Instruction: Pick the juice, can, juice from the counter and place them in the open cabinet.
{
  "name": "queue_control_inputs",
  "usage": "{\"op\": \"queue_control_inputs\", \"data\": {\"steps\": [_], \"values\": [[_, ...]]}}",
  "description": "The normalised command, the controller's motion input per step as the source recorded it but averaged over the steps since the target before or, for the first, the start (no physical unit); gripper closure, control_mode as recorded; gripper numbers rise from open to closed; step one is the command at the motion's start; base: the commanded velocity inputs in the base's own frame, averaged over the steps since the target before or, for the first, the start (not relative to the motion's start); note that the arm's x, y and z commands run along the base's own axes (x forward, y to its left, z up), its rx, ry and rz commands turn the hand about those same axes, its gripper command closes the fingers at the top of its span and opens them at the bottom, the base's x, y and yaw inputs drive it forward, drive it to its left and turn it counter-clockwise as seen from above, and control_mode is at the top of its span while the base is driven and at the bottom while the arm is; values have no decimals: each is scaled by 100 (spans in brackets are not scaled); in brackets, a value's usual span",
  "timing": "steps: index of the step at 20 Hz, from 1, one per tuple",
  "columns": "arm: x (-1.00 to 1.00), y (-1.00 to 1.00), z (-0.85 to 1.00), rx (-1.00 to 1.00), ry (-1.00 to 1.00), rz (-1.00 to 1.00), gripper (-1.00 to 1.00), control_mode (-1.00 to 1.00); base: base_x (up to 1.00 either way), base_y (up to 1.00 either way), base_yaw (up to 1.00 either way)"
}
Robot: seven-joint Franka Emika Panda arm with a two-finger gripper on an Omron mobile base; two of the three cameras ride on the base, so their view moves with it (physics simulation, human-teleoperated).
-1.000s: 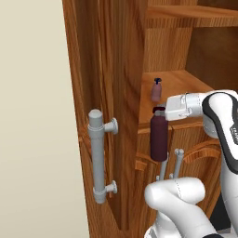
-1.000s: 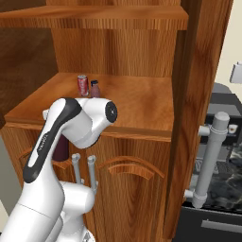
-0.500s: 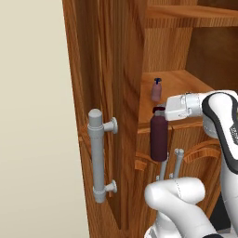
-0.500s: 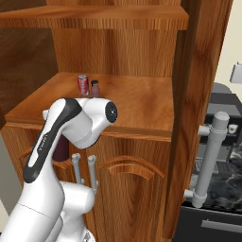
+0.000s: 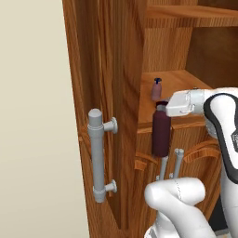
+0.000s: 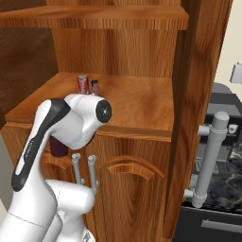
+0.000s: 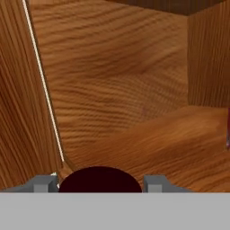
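Dark maroon bottle top [image 7: 99,179] between the tool's fingertips [image 7: 41,183], wooden cabinet shelf [image 7: 148,143] beyond

The cabinet [image 5: 125,69] is glossy reddish wood with heavy grain. Its handle [image 5: 97,155] looks like matt grey metal, and the bottle [image 5: 161,132] is smooth dark maroon.

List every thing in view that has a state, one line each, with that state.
Cabinet door: swung open.
Dark maroon bottle: upright, held in the tool, below shelf level at the cabinet's front.
Tool: shut on the maroon bottle's top.
Red can: upright on the shelf.
Small juice bottle: upright on the shelf, beside the can.
Lower cabinet doors: closed.
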Motion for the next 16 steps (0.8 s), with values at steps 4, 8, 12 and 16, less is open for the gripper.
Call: {"op": "queue_control_inputs", "data": {"steps": [4, 8, 12, 16], "values": [[-17, -6, 34, -2, -10, -28, 100, -100, 0, 0, 0], [-11, -16, 28, -4, -10, -28, 100, -100, 0, 0, 0], [-9, -18, 30, -4, -11, -21, 100, -100, 0, 0, 0], [3, -2, 28, -7, -5, -10, 100, -100, 0, 0, 0]]}}
